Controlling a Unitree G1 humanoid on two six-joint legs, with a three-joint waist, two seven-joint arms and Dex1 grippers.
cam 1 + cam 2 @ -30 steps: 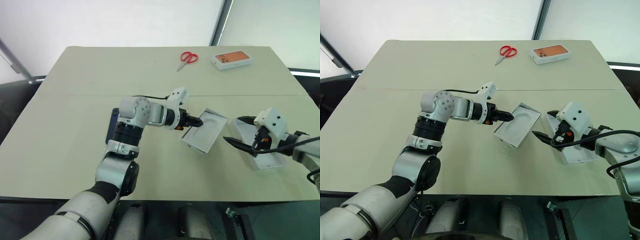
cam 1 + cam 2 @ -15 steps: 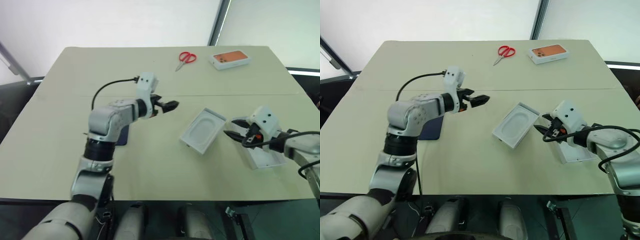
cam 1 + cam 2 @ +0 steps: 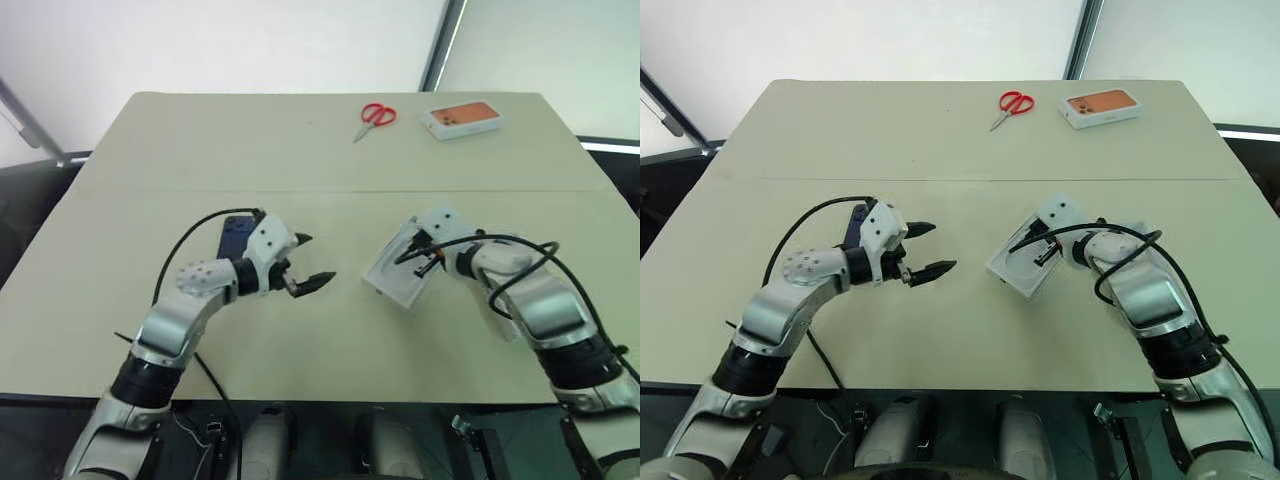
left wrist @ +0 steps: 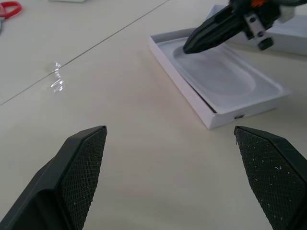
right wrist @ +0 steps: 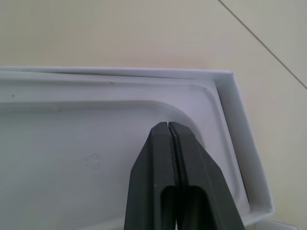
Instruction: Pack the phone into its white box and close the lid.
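The white box [image 3: 392,278] lies flat at mid-table with a thin white moulded insert [image 4: 220,79] lying in it. My right gripper [image 5: 168,125] is shut, with nothing visible between the fingers. Its tips rest on the insert near one corner of the box. My left gripper [image 3: 322,255] hangs wide open and empty to the left of the box, well apart from it. The dark navy phone [image 3: 235,232] lies flat behind my left wrist, partly hidden. A white cardboard piece, probably the lid [image 3: 1132,232], lies right of the box, mostly hidden by my right arm.
Red-handled scissors [image 3: 376,116] and a white box with an orange-printed face [image 3: 462,118] lie at the table's far side. Bare tabletop [image 3: 340,330] runs from between the grippers to the near edge.
My left gripper left the box's edge, swung away to the left and opened wide. My right gripper moved left over the box and shut above the insert.
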